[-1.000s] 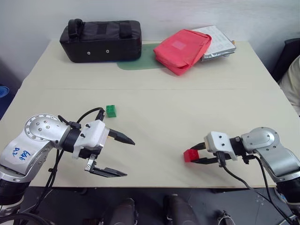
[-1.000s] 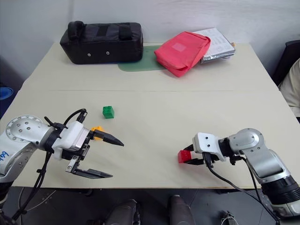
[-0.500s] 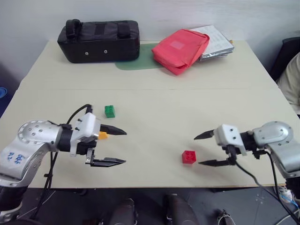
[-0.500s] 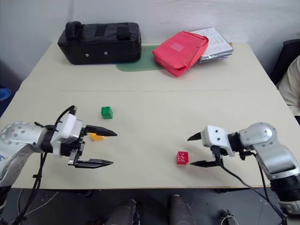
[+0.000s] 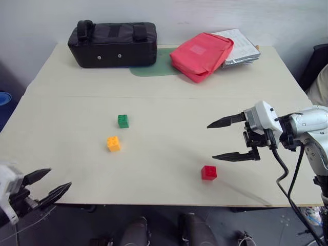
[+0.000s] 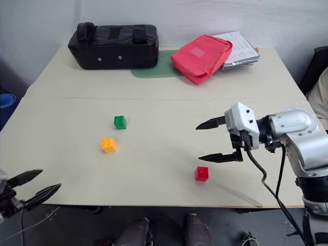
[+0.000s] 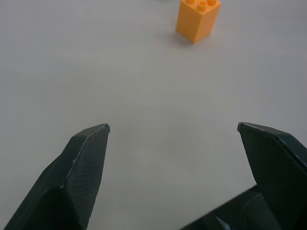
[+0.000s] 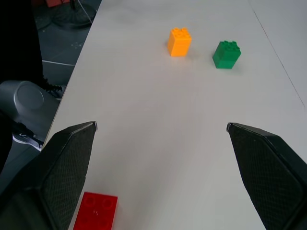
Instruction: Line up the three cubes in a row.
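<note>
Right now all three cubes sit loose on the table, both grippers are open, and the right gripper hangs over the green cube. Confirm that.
One thing is wrong: the right gripper hangs near the red cube, not the green cube, as the right eye view shows. The rest stands: the orange-yellow cube also lies loose on the table, and the left gripper is open too.

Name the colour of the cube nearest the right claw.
Red cube; clearest in the right eye view, below the open right claw.
</note>
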Action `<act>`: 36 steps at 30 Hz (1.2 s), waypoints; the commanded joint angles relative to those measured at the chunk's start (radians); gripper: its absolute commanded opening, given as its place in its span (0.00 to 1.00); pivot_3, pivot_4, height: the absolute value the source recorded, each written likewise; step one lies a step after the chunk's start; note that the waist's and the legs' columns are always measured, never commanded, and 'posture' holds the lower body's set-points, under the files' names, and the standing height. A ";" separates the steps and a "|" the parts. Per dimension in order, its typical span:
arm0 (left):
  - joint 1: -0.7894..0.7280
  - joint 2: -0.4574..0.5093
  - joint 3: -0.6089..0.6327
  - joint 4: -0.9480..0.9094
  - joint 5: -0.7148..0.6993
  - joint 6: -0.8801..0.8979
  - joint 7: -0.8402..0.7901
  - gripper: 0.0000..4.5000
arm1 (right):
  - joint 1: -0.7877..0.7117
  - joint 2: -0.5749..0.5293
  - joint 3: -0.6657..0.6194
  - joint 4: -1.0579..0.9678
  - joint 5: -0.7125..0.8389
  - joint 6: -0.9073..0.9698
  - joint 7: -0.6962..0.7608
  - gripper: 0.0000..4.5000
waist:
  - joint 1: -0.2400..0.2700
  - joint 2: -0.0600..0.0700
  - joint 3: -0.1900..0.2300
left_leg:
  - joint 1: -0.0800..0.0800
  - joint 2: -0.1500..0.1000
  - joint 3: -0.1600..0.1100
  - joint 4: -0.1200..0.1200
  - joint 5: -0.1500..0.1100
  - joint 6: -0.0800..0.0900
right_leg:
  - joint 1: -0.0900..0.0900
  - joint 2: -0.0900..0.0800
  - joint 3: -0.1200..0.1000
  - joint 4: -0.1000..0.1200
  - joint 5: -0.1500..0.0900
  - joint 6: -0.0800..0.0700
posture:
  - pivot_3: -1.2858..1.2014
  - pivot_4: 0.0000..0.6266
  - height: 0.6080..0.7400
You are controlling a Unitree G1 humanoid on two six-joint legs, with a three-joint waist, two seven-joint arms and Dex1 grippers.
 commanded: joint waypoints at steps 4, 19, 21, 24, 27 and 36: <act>-0.131 0.042 -0.065 -0.040 -0.015 -0.010 0.080 1.00 | -0.047 0.019 -0.003 -0.017 0.028 0.027 -0.016 0.99 | 0.006 0.000 0.000 | 0.000 0.000 0.000 0.000 0.000 0.000 | 0.000 0.000 0.000 0.000 0.000 0.000 | 0.52 0.24 1.00; -1.006 0.179 -0.496 0.074 -0.049 0.770 0.577 1.00 | 0.036 0.041 -0.030 -0.152 0.036 0.057 -0.146 0.99 | -0.017 -0.001 0.000 | -0.004 -0.001 0.001 0.000 0.003 -0.006 | -0.002 0.002 0.000 0.003 0.002 0.003 | 0.52 0.24 1.00; -1.082 0.147 -0.547 0.111 -0.035 0.854 0.617 1.00 | 0.035 0.046 -0.031 -0.157 0.041 0.063 -0.159 0.99 | -0.018 -0.001 0.000 | -0.004 -0.001 0.002 0.001 0.003 -0.006 | -0.003 0.003 0.000 0.003 0.002 0.003 | 0.52 0.24 1.00; -1.194 0.078 -0.632 0.197 0.025 0.913 0.688 1.00 | 0.033 0.054 -0.026 -0.167 0.046 0.068 -0.177 0.99 | -0.013 -0.002 0.000 | -0.004 -0.001 0.001 0.003 0.004 -0.006 | -0.003 0.003 0.000 0.007 0.002 0.003 | 0.52 0.24 1.00; -1.297 0.007 -0.687 0.278 0.058 0.938 0.711 1.00 | 0.036 0.062 -0.020 -0.185 0.051 0.075 -0.188 0.99 | -0.005 -0.002 0.001 | -0.004 -0.002 0.001 0.003 0.005 -0.007 | -0.003 0.002 0.000 0.008 0.002 0.004 | 0.52 0.24 1.00; -1.466 -0.106 -0.812 0.546 0.195 0.855 0.746 1.00 | 0.048 0.103 0.002 -0.226 0.059 0.080 -0.234 0.99 | 0.007 -0.003 0.001 | -0.004 -0.002 0.002 0.004 0.006 -0.008 | -0.004 0.004 0.000 0.008 0.002 0.004 | 0.52 0.24 1.00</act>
